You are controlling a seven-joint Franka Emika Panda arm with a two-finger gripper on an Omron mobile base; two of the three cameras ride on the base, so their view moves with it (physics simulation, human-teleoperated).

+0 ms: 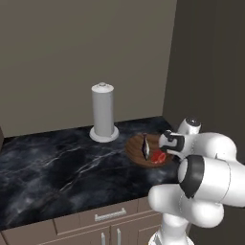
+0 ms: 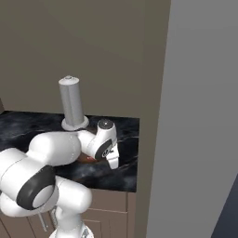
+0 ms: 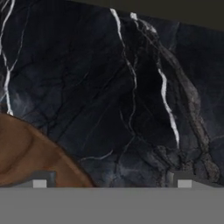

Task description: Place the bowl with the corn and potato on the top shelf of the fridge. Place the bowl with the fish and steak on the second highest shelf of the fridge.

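Note:
A brown wooden bowl (image 1: 135,149) sits on the black marble counter (image 1: 57,162) near its right end. In it lie the slim dark fish (image 1: 145,146) and the red steak (image 1: 159,157). My gripper (image 1: 167,149) hangs low at the bowl's right edge. In the hand view the gripper (image 3: 111,183) is open, its fingertips (image 3: 40,183) set wide apart. The bowl's rim (image 3: 26,153) curves in by the left tip, and bare marble lies under the right one. The corn, the potato and their bowl are out of view, as are the fridge shelves.
A tall grey cylinder on a round white base (image 1: 103,112) stands behind the bowl, to its left. A tall dark panel (image 1: 206,72) closes the counter's right end. Drawers with silver handles (image 1: 110,215) run below the counter's front edge.

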